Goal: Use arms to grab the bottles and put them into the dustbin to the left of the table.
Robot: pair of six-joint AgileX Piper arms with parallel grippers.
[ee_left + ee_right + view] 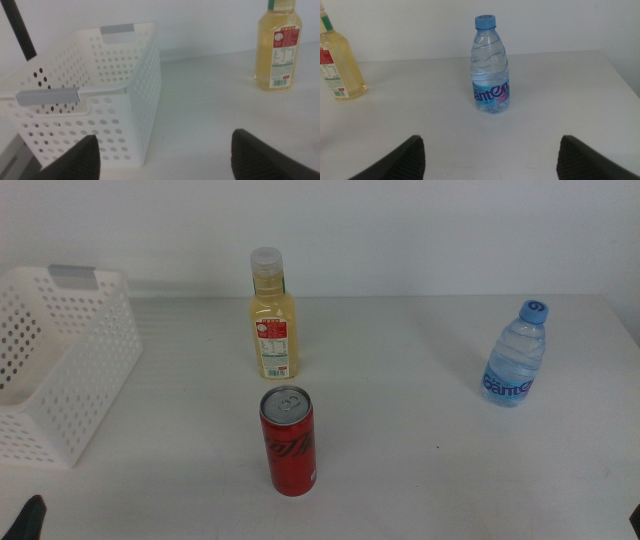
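Two bottles and a can stand upright on the off-white table (420, 470): a yellow juice bottle (272, 315) at the back centre, a slim red can (288, 442) in front of it, and a small blue-capped water bottle (517, 355) at the right. The white perforated dustbin (60, 360) sits at the table's left edge. My left gripper (165, 157) is open and empty, low at the front left, facing the dustbin (100, 100) and the juice bottle (278, 47). Open and empty too, my right gripper (490, 160) faces the water bottle (490, 65) from a distance, the juice bottle (337, 62) off to one side.
A white wall rises behind the table. A black cable (19, 30) runs past the dustbin in the left wrist view. A dark tip of the left gripper (28, 518) shows at the middle view's bottom left corner.
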